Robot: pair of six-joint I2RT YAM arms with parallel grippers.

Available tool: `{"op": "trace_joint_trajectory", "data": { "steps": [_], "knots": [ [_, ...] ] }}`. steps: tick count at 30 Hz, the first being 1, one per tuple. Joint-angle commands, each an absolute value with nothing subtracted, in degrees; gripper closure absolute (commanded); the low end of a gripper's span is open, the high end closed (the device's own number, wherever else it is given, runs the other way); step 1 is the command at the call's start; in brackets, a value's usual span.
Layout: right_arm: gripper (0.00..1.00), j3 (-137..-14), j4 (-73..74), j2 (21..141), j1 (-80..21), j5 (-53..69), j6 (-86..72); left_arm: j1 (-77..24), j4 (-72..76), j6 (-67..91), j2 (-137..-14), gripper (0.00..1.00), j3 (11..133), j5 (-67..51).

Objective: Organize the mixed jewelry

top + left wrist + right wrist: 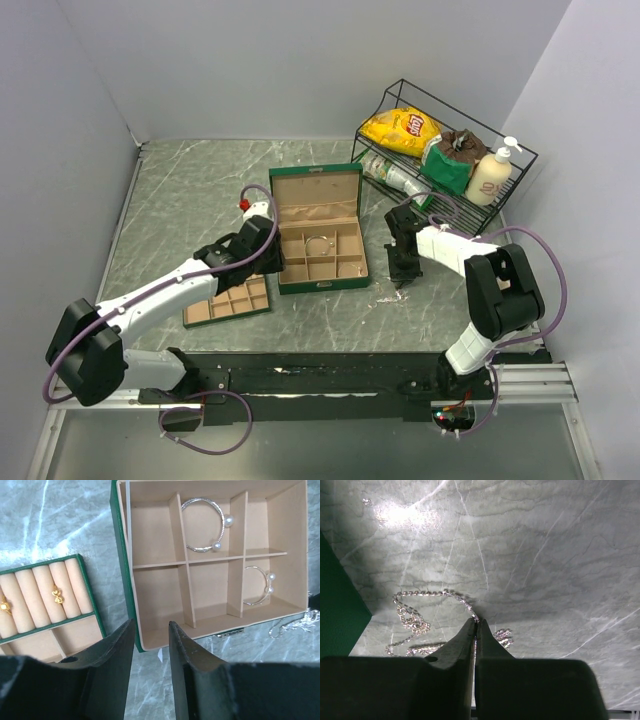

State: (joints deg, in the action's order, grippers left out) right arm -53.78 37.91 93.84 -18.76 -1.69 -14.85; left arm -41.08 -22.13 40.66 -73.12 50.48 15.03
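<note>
Grey marbled desk (180, 200): the right fingers (462, 642) are pinched together on a silvery chain (420, 594); the left fingers (115, 650) stand apart by the near edge of the green box (121, 570).

— Entry: arms. Finish?
— Left arm (150, 295) and right arm (500, 290): white link shells are listed, joined by black joint housings.
— Cabling?
— A purple cable (45, 372) is looped along each arm; a red tip (243, 204) is noted by the left wrist.
— Fingers?
— Fingers (200, 680) are recorded as matt black, scuffed at the edges.
</note>
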Motion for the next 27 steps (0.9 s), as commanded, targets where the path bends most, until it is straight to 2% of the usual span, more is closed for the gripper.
{"op": "trace_joint_trajectory", "data": {
  "steps": [1,10,12,13,16,20,27],
  "knots": [
    [1.0,-52.9,36.7,91.8,-19.4,-3.2,-14.8,-41.3,-22.3,38.5,-72.2,0.6,53.1,17.1],
    [1.0,-57.8,41.9,81.7,-22.4,-2.9,-14.3,-41.1,-20.8,33.9,-72.9,0.56,55.7,20.3],
    [1.0,-59.2,43.3,80.5,-23.3,-3.6,-13.8,-40.6,-20.0,32.0,-72.2,0.51,56.5,19.9],
    [1.0,-60.6,44.5,80.2,-23.5,-4.0,-13.6,-39.6,-19.6,31.3,-72.2,0.45,56.9,18.8],
    [1.0,-63.4,47.2,79.2,-24.6,-4.8,-12.8,-35.9,-20.1,28.3,-72.5,0.35,59.1,16.4],
    [0.99,-67.0,50.0,78.0,-26.4,-6.6,-12.1,-30.5,-19.9,24.7,-72.6,0.3,62.0,10.7],
    [0.98,-73.3,53.6,76.4,-29.7,-7.8,-10.8,-26.0,-17.0,18.6,-72.8,0.22,61.7,9.1]
  ]
}}
